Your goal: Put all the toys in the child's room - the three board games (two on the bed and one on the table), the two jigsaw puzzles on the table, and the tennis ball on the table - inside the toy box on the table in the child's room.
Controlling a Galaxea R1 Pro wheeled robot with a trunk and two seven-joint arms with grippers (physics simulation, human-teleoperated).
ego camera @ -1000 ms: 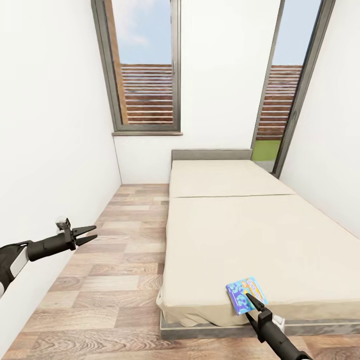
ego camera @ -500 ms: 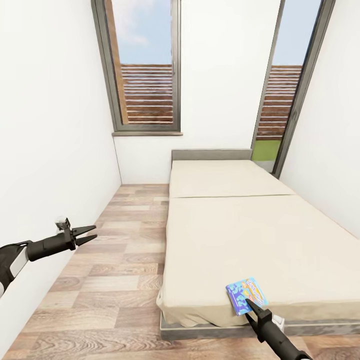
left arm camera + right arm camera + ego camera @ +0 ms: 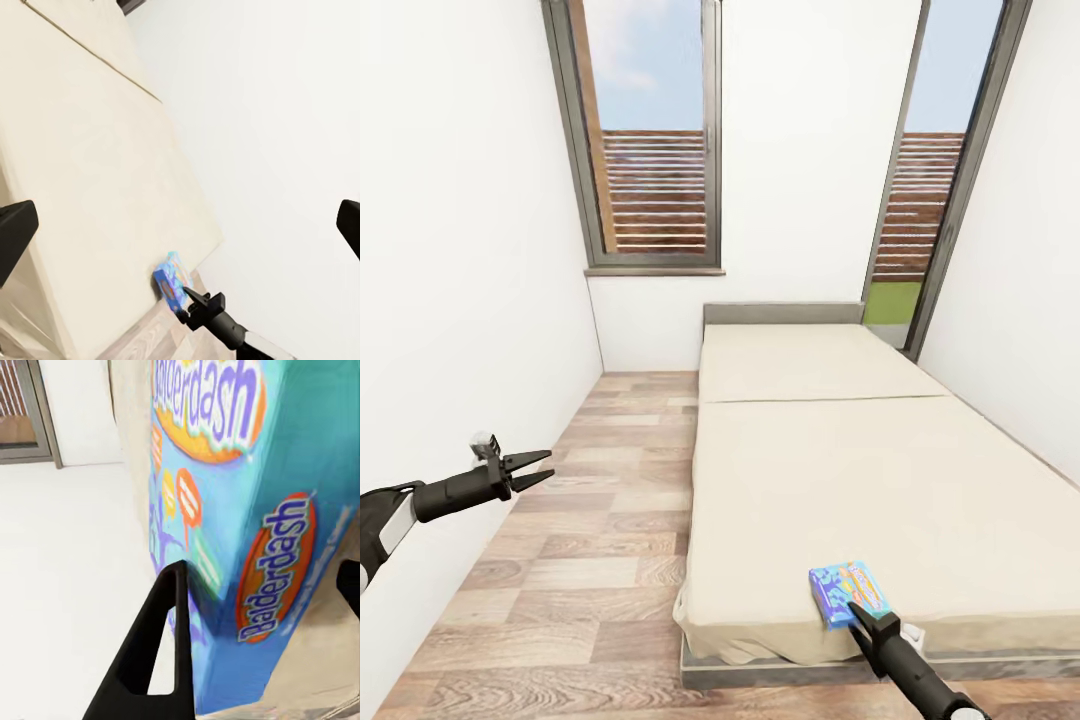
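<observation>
Closer now, right gripper (image 3: 857, 618) straddles blue "Balderdash" box (image 3: 848, 592).

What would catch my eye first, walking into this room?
The small blue board game at the near corner of the bare beige bed, with the right end effector reaching it, one finger on either side. Then the left end effector, open over the wood floor.

Board game (image 3: 849, 593) on bed (image 3: 830, 470), near its foot edge.
</observation>
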